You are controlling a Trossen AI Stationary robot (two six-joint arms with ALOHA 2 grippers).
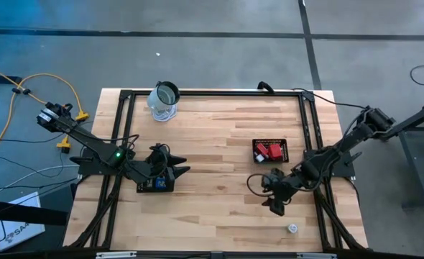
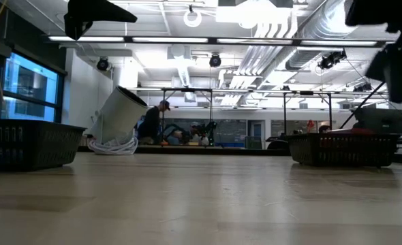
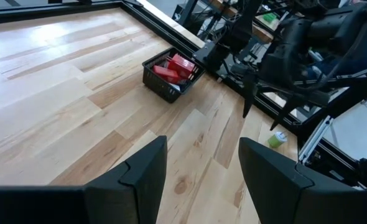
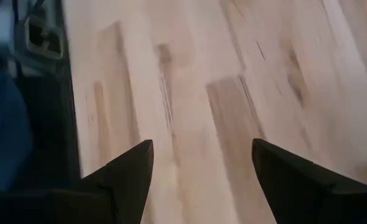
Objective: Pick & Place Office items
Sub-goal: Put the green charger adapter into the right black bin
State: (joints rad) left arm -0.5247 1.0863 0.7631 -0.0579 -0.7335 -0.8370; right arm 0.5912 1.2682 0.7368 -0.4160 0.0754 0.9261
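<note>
You see a pale wood-plank surface (image 1: 212,165) with a black metal frame (image 1: 212,92), standing on a grey concrete floor (image 1: 197,50). Beyond it, a hall with white ceiling ducts (image 2: 303,27), strip lights (image 2: 153,39), and blue-lit windows (image 2: 24,85) at one side.

Wooden table (image 1: 212,158), tipped white bin (image 1: 163,101), two mesh trays (image 1: 269,151), distant person (image 2: 161,119)
</note>
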